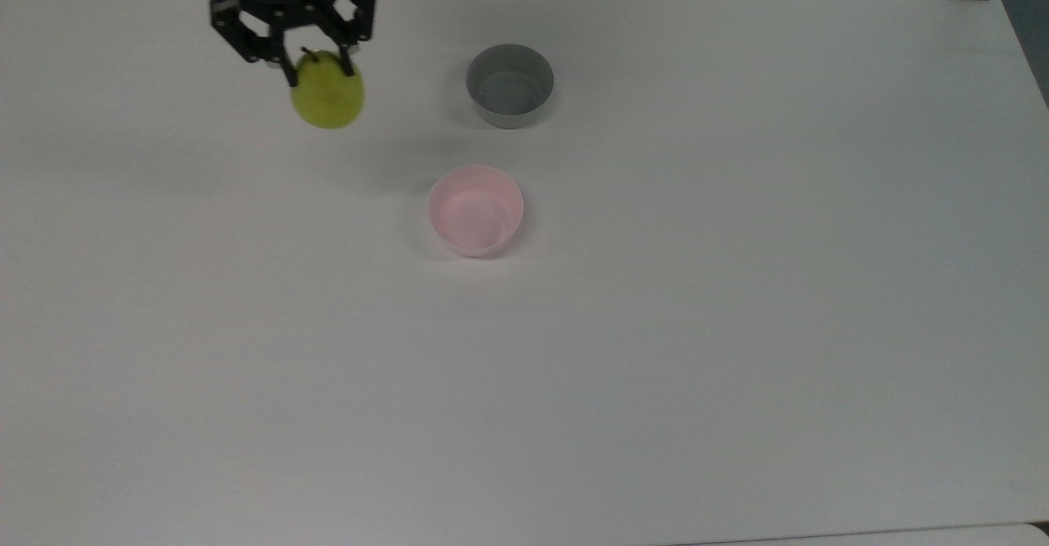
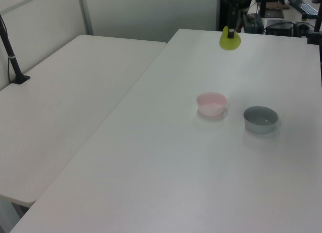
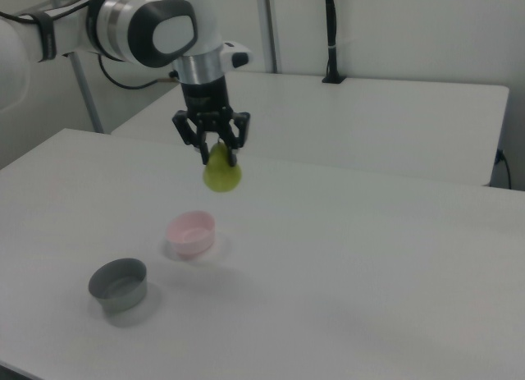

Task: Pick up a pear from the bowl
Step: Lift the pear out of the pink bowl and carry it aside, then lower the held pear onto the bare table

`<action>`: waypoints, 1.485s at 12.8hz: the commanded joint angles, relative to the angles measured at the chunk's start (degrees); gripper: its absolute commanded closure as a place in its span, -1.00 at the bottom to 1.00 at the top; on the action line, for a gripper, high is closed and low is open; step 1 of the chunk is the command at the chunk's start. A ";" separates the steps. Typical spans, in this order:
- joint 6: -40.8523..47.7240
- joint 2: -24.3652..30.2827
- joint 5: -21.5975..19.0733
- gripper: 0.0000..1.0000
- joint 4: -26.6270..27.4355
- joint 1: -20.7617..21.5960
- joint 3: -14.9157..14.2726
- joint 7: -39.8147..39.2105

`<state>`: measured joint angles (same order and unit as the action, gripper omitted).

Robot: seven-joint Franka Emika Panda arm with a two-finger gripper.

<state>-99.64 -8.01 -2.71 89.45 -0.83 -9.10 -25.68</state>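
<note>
My gripper (image 1: 315, 70) (image 3: 218, 157) (image 2: 230, 32) is shut on the narrow top of the yellow-green pear (image 1: 328, 97) (image 3: 221, 174) (image 2: 229, 41), which hangs high above the table. In the top view it is up and to the left of the pale pink bowl (image 1: 475, 211) (image 3: 191, 232) (image 2: 211, 103). The bowl stands empty on the white table (image 1: 656, 325), well apart from the pear.
A grey straight-sided bowl (image 1: 510, 85) (image 3: 119, 285) (image 2: 260, 119) stands empty near the pink one. A second white table (image 2: 65, 92) (image 3: 369, 109) adjoins this one, with a dark post (image 3: 330, 35) on it.
</note>
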 commanded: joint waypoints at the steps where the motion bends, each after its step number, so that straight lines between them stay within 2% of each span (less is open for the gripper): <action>1: 0.94 0.10 0.34 1.00 -0.77 -2.84 -2.67 -8.92; 2: 0.42 -0.16 0.16 1.00 -0.77 -3.73 -3.37 -10.08; 4: -3.96 -0.60 -3.60 1.00 0.19 -5.84 -5.74 -14.02; 8: -11.25 -2.53 -7.57 1.00 3.18 -6.19 -10.49 -19.05; 13: -13.90 -8.32 -11.34 1.00 3.19 -9.27 -10.76 -19.05; 19: -19.27 -15.00 -12.49 1.00 4.07 -10.85 -10.50 -19.14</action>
<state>-116.84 -21.12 -12.90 92.73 -11.09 -19.54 -43.50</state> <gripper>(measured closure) 0.471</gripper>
